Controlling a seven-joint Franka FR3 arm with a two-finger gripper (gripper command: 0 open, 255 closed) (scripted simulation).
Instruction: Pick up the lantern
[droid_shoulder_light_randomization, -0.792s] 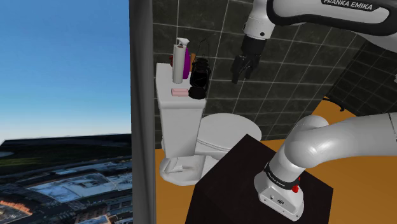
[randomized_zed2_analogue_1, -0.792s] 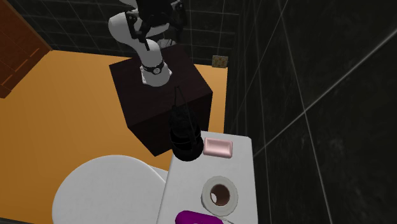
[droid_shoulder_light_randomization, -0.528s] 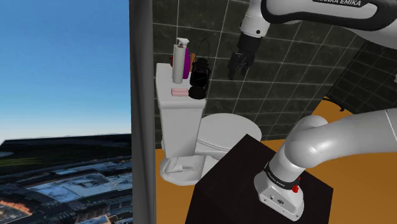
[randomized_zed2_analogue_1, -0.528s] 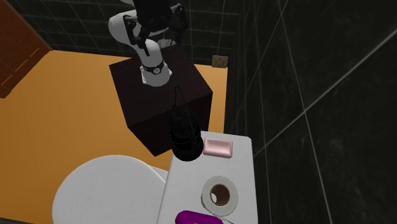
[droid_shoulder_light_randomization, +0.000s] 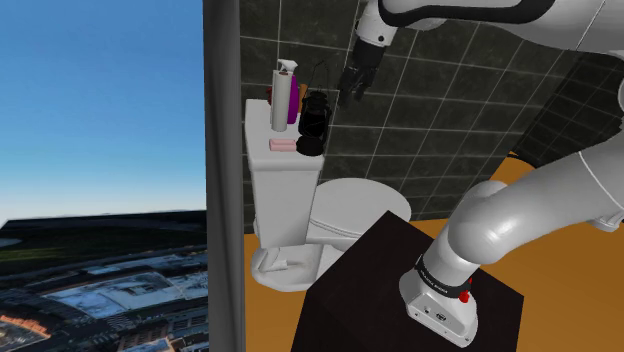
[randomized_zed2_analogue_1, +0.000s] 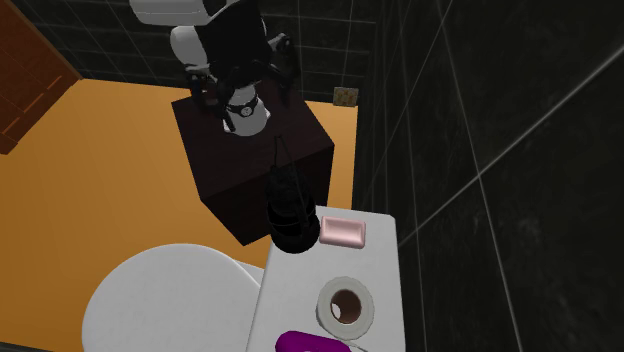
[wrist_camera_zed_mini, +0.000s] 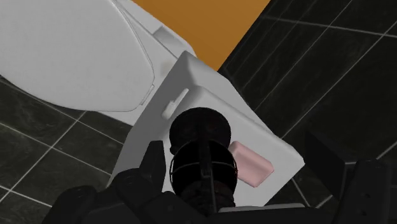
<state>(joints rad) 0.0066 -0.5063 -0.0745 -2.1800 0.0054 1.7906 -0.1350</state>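
The lantern is black, with a wire cage and a thin handle, and stands upright on the white toilet tank. In the second exterior view the lantern sits at the tank's far left corner beside a pink soap bar. My gripper hangs in the air a little above the lantern and to the shoulder view's right of it. Looking along the gripper, its fingers stand wide apart, and the lantern lies below them, closer to one finger, untouched.
On the tank also stand a white spray bottle, a purple bottle and a paper roll. The closed white toilet lid lies below. Dark tiled walls close in behind. My dark stand rests on the orange floor.
My gripper has moved up and toward the shoulder view's left, from beside the lantern to nearly over it. The lantern has not moved.
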